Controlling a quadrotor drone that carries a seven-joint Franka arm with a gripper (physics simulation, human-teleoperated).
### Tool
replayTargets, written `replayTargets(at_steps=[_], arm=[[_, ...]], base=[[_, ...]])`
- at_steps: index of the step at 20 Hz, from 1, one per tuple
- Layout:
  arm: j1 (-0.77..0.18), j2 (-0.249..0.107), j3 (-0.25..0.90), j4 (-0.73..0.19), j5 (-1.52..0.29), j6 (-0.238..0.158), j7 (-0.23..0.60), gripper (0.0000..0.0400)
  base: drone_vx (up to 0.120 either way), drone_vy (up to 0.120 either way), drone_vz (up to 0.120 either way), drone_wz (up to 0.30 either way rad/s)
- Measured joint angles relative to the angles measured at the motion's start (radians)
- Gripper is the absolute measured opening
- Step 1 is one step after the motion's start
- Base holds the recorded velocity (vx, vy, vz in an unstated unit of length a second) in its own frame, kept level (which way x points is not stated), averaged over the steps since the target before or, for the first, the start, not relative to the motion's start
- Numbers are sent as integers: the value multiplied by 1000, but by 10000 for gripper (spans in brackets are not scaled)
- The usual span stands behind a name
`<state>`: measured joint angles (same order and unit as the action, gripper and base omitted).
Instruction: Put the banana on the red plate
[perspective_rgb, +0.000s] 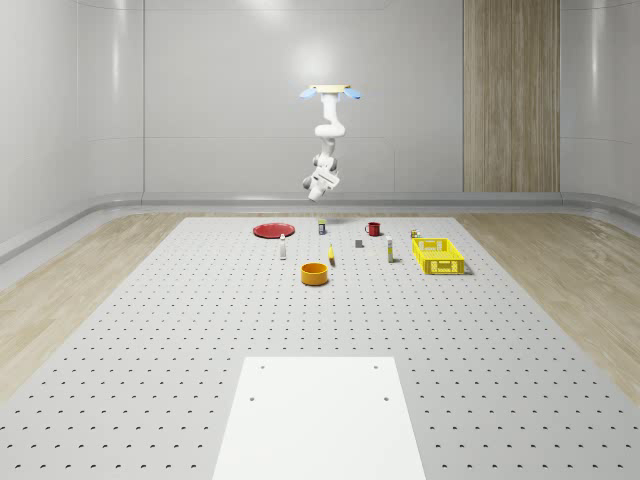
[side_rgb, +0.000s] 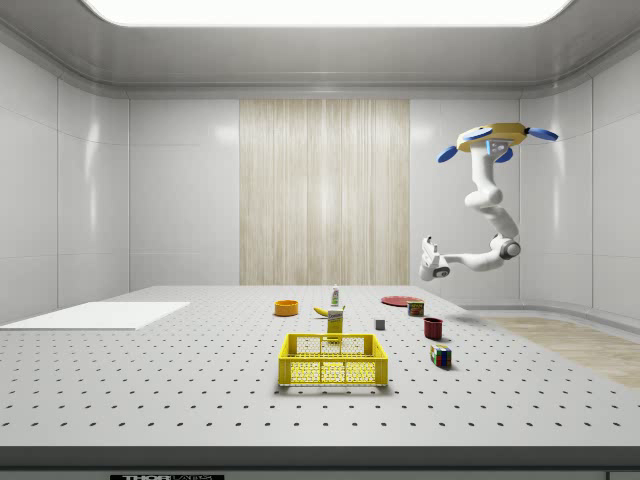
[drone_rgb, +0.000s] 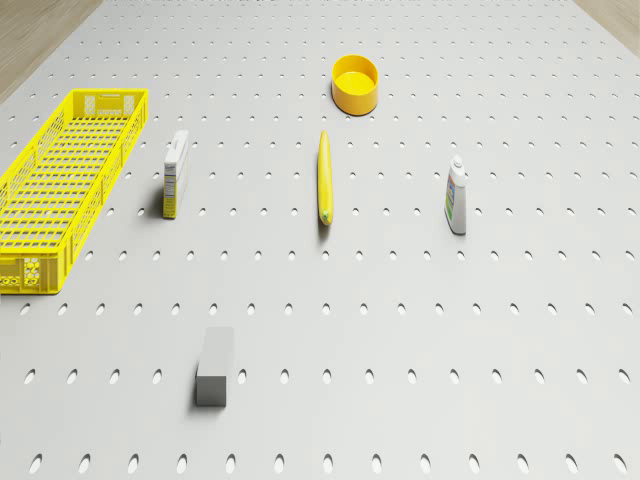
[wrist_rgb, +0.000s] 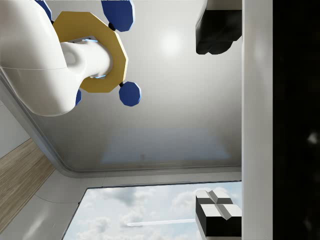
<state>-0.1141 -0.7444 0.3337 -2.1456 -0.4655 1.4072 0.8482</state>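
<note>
The banana (drone_rgb: 324, 177) lies flat on the perforated floor, between the orange bowl (drone_rgb: 356, 84) and a white bottle (drone_rgb: 457, 196). In the whole-scene view the banana (perspective_rgb: 331, 255) sits right of and nearer than the red plate (perspective_rgb: 272, 230), which is bare at the far edge. The drone (perspective_rgb: 328, 92) hovers high over the far part of the floor, between plate and red mug (perspective_rgb: 373, 228). Its arm hangs down, and the gripper (perspective_rgb: 318, 183) is well above the floor, far from the banana. In the wrist view the gripper (wrist_rgb: 216, 120) is open with nothing between its fingers (wrist_rgb: 217, 212).
A yellow crate (perspective_rgb: 438, 254) stands at the whole-scene view's right, with a carton (drone_rgb: 175, 175) beside it. A grey block (drone_rgb: 215, 366), a small can (side_rgb: 415, 308) and a colour cube (side_rgb: 440, 354) are scattered around. A white sheet (perspective_rgb: 320, 415) covers the near floor.
</note>
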Motion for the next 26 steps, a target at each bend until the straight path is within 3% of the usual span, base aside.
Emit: replayTargets(at_steps=[3, 7, 10, 13, 19, 26], arm=[[-63, -25, 169, -109, -260, 13, 50, 400], [-194, -79, 424, -353, -703, 17, 175, 400], [-337, -122, 586, -534, -1022, -20, 307, 400], [-500, -162, 705, -650, -1255, -89, 435, 400], [-748, -231, 838, -733, -1465, -203, 603, 400], [-873, -290, 899, -749, -1516, -242, 686, 400]], base=[[120, 0, -67, 0], [120, 0, -120, 0], [120, 0, -120, 0], [120, 0, -120, 0], [120, 0, -120, 0], [120, -46, -120, 0]])
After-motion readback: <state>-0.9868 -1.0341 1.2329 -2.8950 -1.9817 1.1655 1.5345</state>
